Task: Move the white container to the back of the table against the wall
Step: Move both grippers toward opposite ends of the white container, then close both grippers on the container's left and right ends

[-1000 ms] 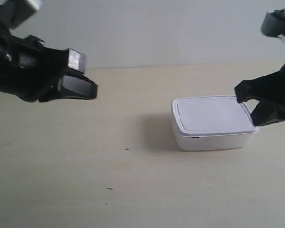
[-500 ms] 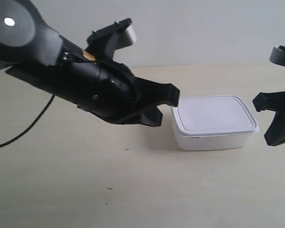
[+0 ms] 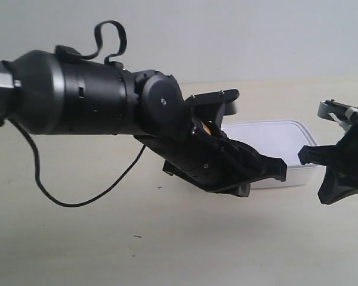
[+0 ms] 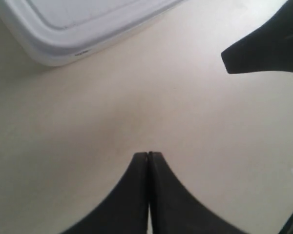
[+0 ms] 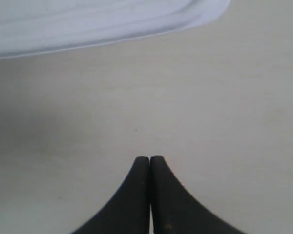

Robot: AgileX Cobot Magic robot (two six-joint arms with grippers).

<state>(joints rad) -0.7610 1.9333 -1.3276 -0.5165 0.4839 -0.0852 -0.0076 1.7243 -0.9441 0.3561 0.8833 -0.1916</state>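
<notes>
The white container (image 3: 268,136) rests lidded on the beige table (image 3: 107,238), well short of the pale wall (image 3: 238,36). The arm at the exterior view's left reaches across its front, hiding its left part, with the gripper tip (image 3: 277,170) low beside the front wall. The arm at the exterior view's right holds its gripper (image 3: 307,156) just off the container's right end. In the left wrist view my left gripper (image 4: 148,154) is shut and empty over bare table, the container (image 4: 78,19) ahead. My right gripper (image 5: 150,157) is also shut and empty, apart from the container (image 5: 88,19).
A black cable (image 3: 77,199) droops from the big arm above the table. The other gripper's black finger (image 4: 263,48) shows in the left wrist view. Small dark specks (image 3: 160,187) mark the tabletop. Bare table lies between container and wall.
The arm at the exterior view's left has swung far right and low, now covering the container's left front. The other arm has dropped lower. The container has not moved.
</notes>
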